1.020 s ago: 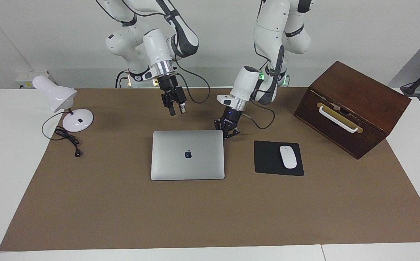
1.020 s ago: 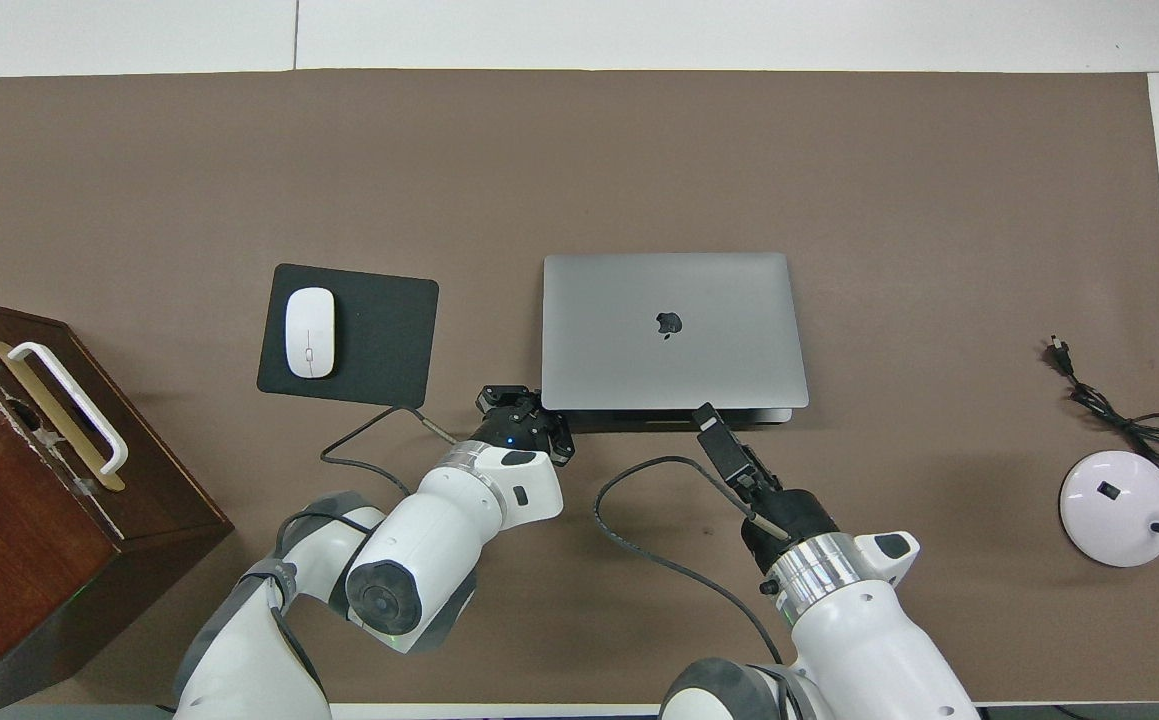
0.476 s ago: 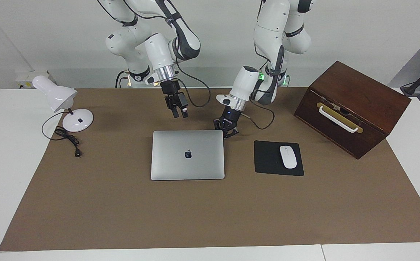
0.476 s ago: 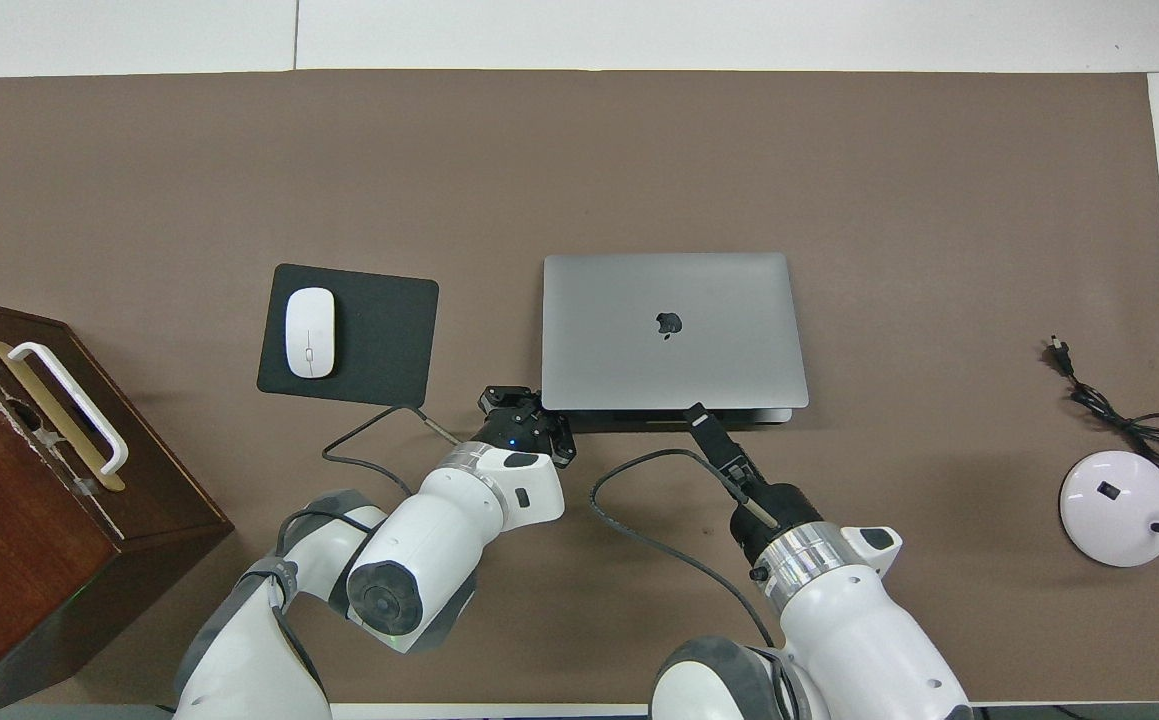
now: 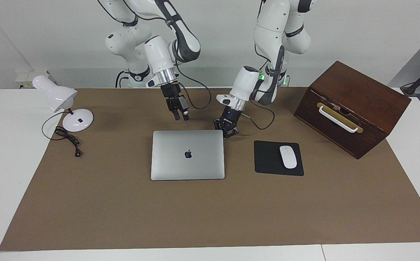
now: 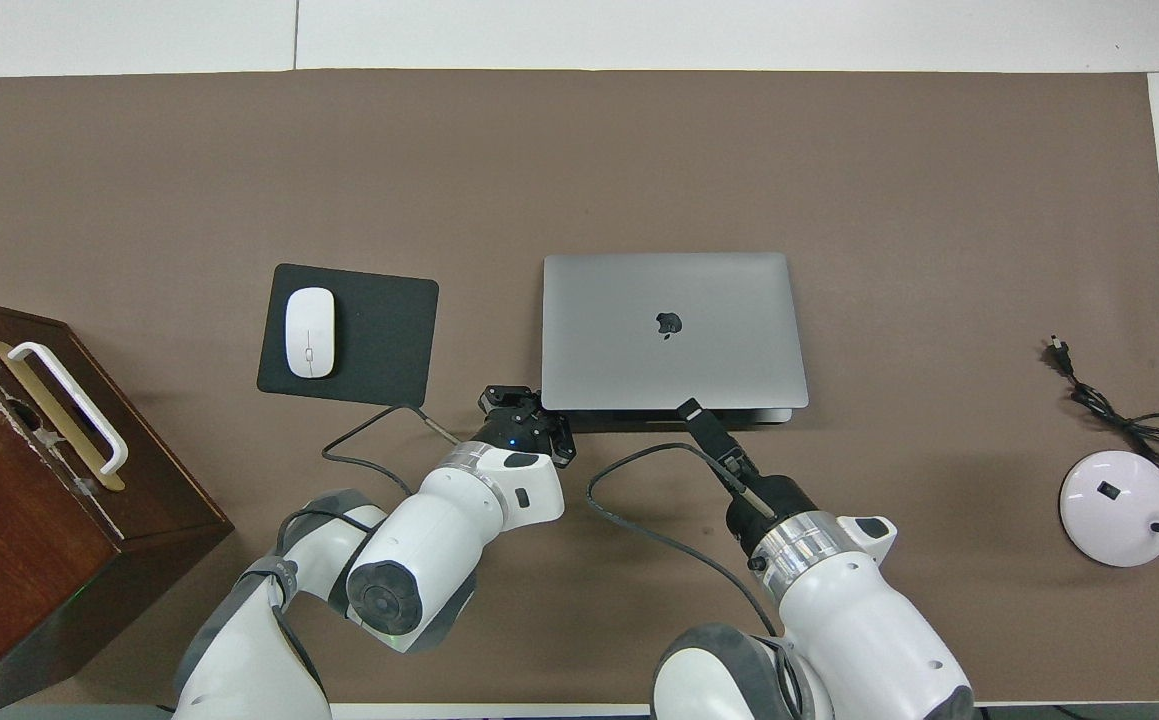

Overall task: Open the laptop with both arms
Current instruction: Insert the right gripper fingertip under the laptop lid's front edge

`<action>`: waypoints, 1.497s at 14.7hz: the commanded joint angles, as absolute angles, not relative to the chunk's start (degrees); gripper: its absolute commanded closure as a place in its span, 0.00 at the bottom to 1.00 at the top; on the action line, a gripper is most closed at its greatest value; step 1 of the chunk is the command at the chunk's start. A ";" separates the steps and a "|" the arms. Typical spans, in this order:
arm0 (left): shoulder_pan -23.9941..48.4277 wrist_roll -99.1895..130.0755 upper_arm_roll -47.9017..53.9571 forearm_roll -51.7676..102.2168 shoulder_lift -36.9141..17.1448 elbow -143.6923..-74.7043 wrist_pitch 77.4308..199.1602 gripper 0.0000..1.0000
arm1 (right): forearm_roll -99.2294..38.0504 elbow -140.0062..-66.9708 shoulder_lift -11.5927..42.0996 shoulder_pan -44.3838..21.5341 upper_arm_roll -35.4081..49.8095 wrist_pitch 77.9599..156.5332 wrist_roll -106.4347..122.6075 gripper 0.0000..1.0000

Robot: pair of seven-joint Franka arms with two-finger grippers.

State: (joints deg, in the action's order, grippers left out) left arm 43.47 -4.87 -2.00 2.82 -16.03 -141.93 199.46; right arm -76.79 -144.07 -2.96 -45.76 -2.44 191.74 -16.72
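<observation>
The laptop (image 5: 187,154) sits slightly open mid-mat, the left gripper (image 5: 227,129) is down at its corner at roughly 8 o'clock (can't tell its grip), and the right gripper (image 5: 180,114), fingers looking slightly parted, should probably drop slowly onto the lid's edge.

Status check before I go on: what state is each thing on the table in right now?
laptop: lid slightly raised, base flat on the mat.
left gripper: low, at the laptop's corner nearest the robots.
right gripper: raised above the mat near the laptop's edge, not touching.
wooden box: lid closed.
mouse: resting on the mouse pad.
desk lamp: cord unplugged.
</observation>
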 commanded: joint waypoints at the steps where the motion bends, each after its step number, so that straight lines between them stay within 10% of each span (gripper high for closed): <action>1: 43.77 -4.92 -2.55 1.49 -18.37 -140.45 200.57 1.00 | -78.40 -140.81 -1.06 -42.98 -2.20 188.88 -13.80 0.00; 22: 43.59 -4.83 -2.64 1.49 -18.89 -140.27 200.57 1.00 | -83.67 -137.64 2.37 -46.32 -2.02 189.40 -12.83 0.00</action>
State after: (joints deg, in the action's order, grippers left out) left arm 43.47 -4.88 -2.03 2.68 -16.13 -141.85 199.51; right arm -81.29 -137.98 2.92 -46.23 -2.11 188.85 -14.78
